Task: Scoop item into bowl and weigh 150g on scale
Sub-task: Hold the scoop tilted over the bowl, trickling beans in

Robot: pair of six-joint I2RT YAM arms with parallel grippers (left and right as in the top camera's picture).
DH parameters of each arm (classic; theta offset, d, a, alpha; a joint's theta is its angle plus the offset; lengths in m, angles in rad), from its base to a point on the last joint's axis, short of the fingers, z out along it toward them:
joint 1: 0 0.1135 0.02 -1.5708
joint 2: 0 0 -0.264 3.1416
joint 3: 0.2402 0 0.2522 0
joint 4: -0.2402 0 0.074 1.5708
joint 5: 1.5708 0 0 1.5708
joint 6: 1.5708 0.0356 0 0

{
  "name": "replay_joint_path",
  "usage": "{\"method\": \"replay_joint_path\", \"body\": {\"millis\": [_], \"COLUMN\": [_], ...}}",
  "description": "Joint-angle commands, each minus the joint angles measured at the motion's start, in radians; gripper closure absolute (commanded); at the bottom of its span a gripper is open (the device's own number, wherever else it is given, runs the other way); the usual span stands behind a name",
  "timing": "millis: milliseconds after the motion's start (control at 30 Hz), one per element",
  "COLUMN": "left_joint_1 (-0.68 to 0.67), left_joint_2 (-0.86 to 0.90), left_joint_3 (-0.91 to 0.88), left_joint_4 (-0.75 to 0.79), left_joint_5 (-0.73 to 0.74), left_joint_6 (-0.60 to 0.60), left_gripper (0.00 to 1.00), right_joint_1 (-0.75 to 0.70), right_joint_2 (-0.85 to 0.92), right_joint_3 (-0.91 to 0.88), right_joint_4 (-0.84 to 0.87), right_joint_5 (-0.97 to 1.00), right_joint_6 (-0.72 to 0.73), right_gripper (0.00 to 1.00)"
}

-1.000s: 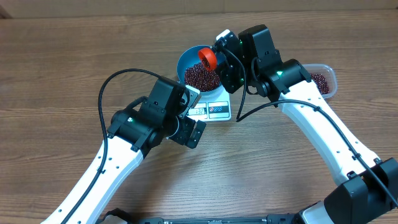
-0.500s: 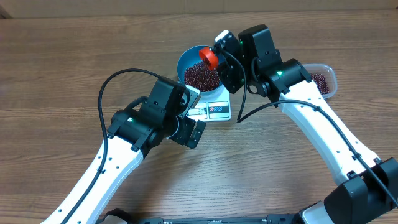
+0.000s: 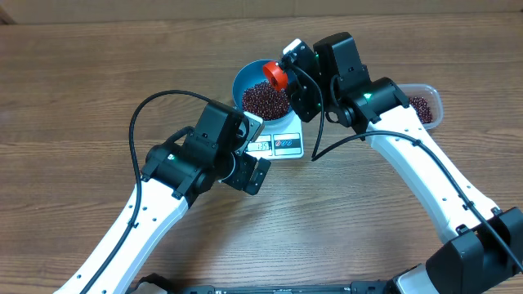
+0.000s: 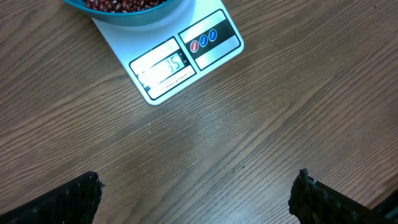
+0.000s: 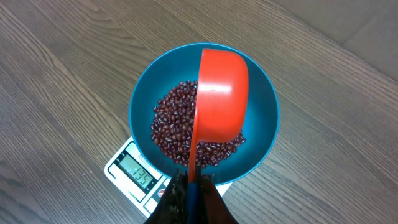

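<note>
The right gripper (image 5: 191, 190) is found clamped on the handle of a red scoop (image 5: 221, 93). The scoop is held directly above the bowl (image 5: 140, 106), its handle running from the jaws toward the far rim and its cup rolled onto its side. The beans (image 5: 174, 127) are heaped in the bowl, which is seated on the scale (image 4: 186, 56); the display is lit and legible. More beans are noted in the tub (image 3: 439, 104), right of the bowl and beside the right arm. The left gripper (image 4: 196, 202) is held wide apart and empty, over the table (image 4: 249, 124) near the display. Any further scooping is judged to fall to the right arm.
</note>
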State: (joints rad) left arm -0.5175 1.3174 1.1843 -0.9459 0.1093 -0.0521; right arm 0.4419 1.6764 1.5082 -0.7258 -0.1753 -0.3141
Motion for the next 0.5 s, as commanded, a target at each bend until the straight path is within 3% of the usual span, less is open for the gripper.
{"method": "replay_joint_path", "body": {"millis": [0,367,467], "left_joint_1": [-0.005,-0.005,-0.005], "left_joint_2": [-0.003,-0.003,-0.003], "left_joint_3": [0.002,0.002,0.002], "left_joint_4": [0.004,0.004,0.004], "left_joint_5": [0.012,0.012,0.012], "left_joint_6": [0.001,0.000,0.000], "left_gripper": [0.00,0.00,0.00], "right_joint_1": [0.002,0.002,0.002], "right_joint_2": [-0.029,-0.029,-0.029], "right_joint_3": [0.030,0.030,0.030], "right_joint_4": [0.007,0.009,-0.020], "right_joint_5": [0.006,0.018,-0.035], "right_joint_6": [0.022,0.064,-0.008], "right_gripper": [0.96,0.96,0.96]}}
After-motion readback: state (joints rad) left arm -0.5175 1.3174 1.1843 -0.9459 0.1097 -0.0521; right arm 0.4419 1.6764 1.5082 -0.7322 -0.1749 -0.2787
